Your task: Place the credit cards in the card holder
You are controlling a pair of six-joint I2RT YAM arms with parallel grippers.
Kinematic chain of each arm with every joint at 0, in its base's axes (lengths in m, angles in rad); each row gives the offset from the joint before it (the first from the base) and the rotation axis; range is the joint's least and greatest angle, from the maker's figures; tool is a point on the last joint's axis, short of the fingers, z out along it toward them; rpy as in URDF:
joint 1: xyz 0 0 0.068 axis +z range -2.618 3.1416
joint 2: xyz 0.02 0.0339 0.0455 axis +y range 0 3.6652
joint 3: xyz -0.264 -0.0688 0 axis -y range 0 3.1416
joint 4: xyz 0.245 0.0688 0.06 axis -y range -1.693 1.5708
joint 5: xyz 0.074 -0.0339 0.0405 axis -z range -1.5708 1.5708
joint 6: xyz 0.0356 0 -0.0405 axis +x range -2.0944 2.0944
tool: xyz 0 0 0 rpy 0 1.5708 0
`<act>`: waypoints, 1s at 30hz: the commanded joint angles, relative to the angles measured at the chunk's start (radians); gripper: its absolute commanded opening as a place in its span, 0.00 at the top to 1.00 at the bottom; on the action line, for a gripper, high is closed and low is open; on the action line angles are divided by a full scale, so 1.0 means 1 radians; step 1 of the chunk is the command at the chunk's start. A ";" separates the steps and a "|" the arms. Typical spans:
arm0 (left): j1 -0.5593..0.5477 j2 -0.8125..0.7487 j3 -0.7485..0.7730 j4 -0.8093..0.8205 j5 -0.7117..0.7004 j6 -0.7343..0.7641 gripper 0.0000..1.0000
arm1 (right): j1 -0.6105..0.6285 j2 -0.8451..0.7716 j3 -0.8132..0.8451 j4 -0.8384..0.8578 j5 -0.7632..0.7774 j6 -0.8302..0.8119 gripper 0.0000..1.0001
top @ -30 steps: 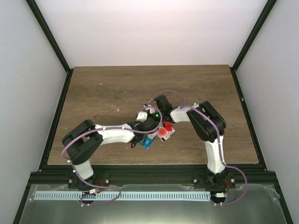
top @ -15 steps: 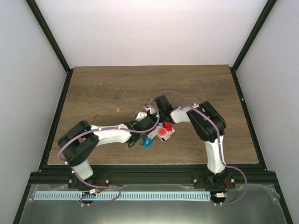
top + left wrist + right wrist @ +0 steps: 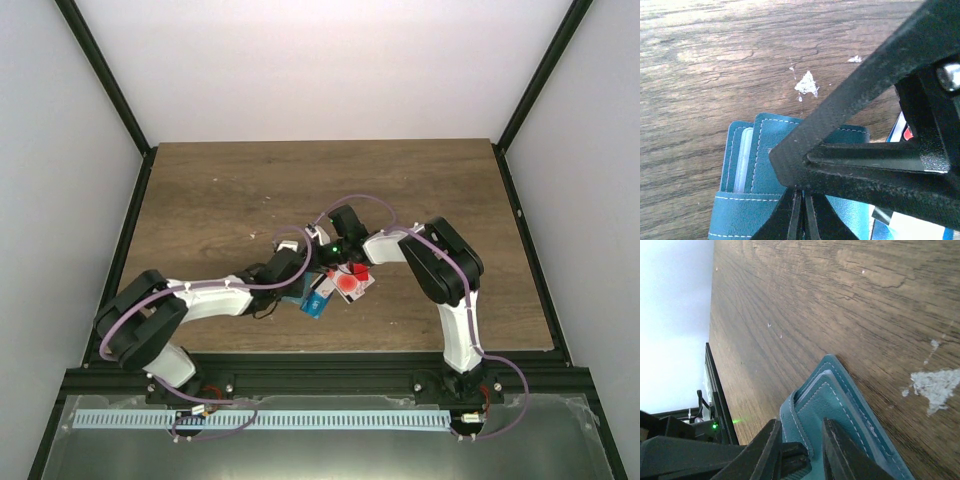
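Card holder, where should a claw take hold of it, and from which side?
Grip the card holder by its stitched border, edge-on from the side, as the left claw does now. It is thin and flat, so a claw must straddle an edge; that probably leaves its stepped pockets uncovered.

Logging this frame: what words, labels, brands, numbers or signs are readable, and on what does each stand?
No text can be read in any view.
card holder: plain teal with white stitching, no lettering on the parts that show.
white card with the red circle: any print is too small to read.
blue card: pale marks, too small to read.
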State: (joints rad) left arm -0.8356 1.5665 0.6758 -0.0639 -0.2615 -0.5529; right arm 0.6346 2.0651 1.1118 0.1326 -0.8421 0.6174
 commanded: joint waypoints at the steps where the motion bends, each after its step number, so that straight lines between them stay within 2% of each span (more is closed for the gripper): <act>1: 0.028 0.043 -0.143 -0.088 0.188 -0.050 0.96 | 0.020 0.005 -0.015 -0.091 0.033 -0.012 0.75; 8: 0.069 0.088 -0.225 0.034 0.251 -0.096 0.96 | 0.020 -0.003 -0.025 -0.098 0.043 -0.008 0.75; 12: 0.067 0.038 -0.205 0.008 0.277 -0.085 0.95 | 0.020 -0.010 -0.004 -0.114 0.044 -0.007 0.75; 13: 0.066 0.017 -0.193 -0.017 0.269 -0.083 0.92 | 0.020 -0.016 0.006 -0.120 0.043 -0.008 0.75; 17: 0.066 -0.112 -0.120 -0.151 0.218 -0.067 0.71 | 0.020 -0.052 0.051 -0.149 0.044 -0.022 0.69; 22: 0.069 -0.265 0.027 -0.300 0.137 -0.046 0.46 | 0.020 -0.124 0.138 -0.218 0.054 -0.056 0.51; 24: 0.072 -0.290 0.101 -0.359 0.073 -0.028 0.37 | 0.020 -0.159 0.171 -0.252 0.068 -0.074 0.39; 25: 0.074 -0.300 0.140 -0.396 0.039 -0.025 0.30 | 0.020 -0.179 0.186 -0.273 0.080 -0.083 0.32; 28: 0.082 -0.324 0.238 -0.452 -0.058 -0.011 0.22 | 0.010 -0.249 0.214 -0.325 0.131 -0.117 0.14; 29: 0.086 -0.332 0.259 -0.460 -0.100 -0.008 0.22 | 0.002 -0.276 0.212 -0.333 0.153 -0.127 0.02; 30: 0.095 -0.343 0.278 -0.463 -0.141 -0.003 0.22 | -0.007 -0.307 0.209 -0.350 0.185 -0.134 0.00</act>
State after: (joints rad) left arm -0.7635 1.2613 0.8707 -0.4316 -0.2188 -0.5808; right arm 0.6426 1.8755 1.2839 -0.1265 -0.7414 0.5491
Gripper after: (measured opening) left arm 0.779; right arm 0.913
